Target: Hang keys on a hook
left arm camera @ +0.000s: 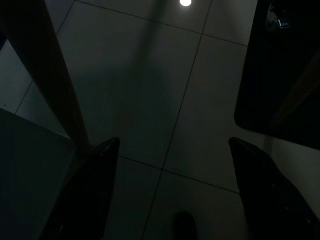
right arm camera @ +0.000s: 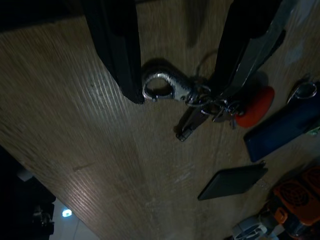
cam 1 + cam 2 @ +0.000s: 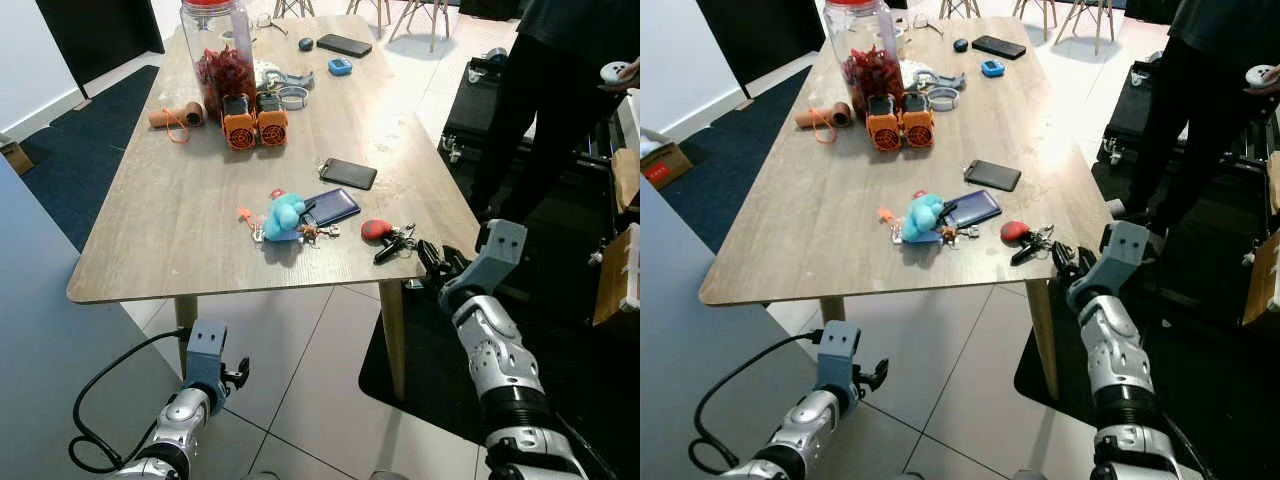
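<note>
Keys, with red fob, near table corner: judged light, loose, jangly. Best taken at the metal clasp. Right gripper poised over clasp, jaws apart, empty.

Lab or office-like room (wooden table; chairs)

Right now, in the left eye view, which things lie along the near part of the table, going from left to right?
Small orange piece → blue plush toy → dark blue phone → red key fob → keys → right gripper.
</note>
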### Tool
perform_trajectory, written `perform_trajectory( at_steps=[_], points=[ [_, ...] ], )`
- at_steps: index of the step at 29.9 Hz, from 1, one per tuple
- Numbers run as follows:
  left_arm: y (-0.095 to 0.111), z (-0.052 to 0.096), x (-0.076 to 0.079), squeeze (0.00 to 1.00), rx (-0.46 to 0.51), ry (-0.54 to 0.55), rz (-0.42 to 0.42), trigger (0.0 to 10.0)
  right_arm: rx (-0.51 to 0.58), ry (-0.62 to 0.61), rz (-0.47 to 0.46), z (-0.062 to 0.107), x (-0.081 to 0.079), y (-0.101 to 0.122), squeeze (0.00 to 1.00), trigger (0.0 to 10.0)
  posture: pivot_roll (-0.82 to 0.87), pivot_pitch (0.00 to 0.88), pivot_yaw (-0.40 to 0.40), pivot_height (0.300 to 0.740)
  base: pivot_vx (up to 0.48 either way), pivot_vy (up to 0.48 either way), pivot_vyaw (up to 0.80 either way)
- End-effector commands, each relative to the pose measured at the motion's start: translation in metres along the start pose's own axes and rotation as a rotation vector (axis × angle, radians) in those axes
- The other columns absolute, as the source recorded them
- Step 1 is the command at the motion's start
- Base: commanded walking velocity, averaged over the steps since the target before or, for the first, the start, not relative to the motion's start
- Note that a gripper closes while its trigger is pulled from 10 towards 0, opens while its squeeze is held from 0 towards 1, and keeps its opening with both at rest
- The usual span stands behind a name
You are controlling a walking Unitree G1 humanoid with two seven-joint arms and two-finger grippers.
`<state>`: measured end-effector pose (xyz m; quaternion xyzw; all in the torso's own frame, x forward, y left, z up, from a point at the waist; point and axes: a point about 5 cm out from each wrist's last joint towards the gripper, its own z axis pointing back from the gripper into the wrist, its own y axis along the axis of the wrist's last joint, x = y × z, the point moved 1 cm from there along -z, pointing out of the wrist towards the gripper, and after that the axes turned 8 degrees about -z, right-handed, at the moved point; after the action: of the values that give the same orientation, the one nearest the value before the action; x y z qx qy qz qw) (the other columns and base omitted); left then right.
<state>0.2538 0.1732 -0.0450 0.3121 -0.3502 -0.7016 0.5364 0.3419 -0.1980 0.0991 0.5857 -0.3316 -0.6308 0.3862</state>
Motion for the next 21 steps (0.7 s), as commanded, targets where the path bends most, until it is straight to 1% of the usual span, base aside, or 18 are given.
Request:
perform_trajectory(
  at_steps=[1, 9, 17, 21],
  points=[
    [-0.006, 0.003, -0.004, 0.0, -0.025, 0.004, -0.018, 10.0, 0.01, -0.019, -0.016, -0.002, 0.002, 0.0, 0.0, 10.0, 0.02, 0.089, 0.034, 0.74, 0.0, 0.0, 0.0],
    [-0.008, 0.004, -0.004, 0.0, -0.028, 0.003, -0.02, 10.0, 0.027, -0.015, -0.049, -0.01, -0.004, 0.004, 0.0, 10.0, 0.03, 0.08, 0.03, 0.74, 0.0, 0.0, 0.0],
    [-0.008, 0.004, -0.005, 0.0, -0.031, 0.005, -0.022, 10.0, 0.014, 0.021, -0.014, -0.013, -0.012, 0.0, 0.0, 10.0, 0.03, 0.078, 0.027, 0.74, 0.0, 0.0, 0.0],
    [-0.008, 0.004, -0.005, 0.0, -0.031, 0.008, -0.023, 10.0, 0.033, 0.039, -0.027, -0.014, -0.015, 0.002, 0.0, 10.0, 0.03, 0.079, 0.026, 0.74, 0.0, 0.0, 0.0]
  ],
)
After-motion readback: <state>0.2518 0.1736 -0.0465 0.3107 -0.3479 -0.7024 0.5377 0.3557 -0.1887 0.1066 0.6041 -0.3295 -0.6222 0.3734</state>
